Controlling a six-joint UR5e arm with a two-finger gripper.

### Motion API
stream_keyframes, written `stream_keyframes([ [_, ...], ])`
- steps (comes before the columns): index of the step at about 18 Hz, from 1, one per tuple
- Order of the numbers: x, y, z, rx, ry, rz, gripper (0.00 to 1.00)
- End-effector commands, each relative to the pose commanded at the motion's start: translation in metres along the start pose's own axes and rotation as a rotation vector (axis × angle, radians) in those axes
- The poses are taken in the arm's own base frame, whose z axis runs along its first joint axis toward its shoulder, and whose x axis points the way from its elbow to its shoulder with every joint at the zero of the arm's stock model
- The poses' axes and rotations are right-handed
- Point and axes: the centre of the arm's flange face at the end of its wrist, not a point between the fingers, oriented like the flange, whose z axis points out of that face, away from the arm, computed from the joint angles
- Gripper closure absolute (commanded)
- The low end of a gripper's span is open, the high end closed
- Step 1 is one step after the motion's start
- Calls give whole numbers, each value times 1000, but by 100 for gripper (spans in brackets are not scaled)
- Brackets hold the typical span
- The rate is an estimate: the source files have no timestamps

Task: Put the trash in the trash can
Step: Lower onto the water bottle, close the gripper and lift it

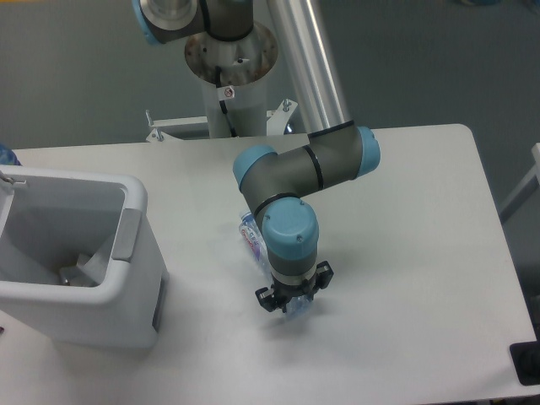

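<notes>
Grasping the crushed bottle [253,239] by its lower end, the gripper [291,301] closes on it as it lies on the white worktop [405,253], well apart from the trash can [126,278] at left.

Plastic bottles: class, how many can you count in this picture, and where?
1. The plastic bottle lies on the table, partly hidden under the gripper. Others may be hidden inside the trash can.
</notes>
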Motion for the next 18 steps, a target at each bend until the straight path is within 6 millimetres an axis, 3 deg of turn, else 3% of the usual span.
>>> stream_keyframes([
  [2,-2,-7,-9,21,9,-5,87],
  [5,-6,-25,-47,96,66,-17,87],
  [9,-26,-34,-112,203,155,-39,87],
  [15,-23,-72,-220,420,284,-6,86],
  [18,-18,-80,-271,511,361,23,86],
])
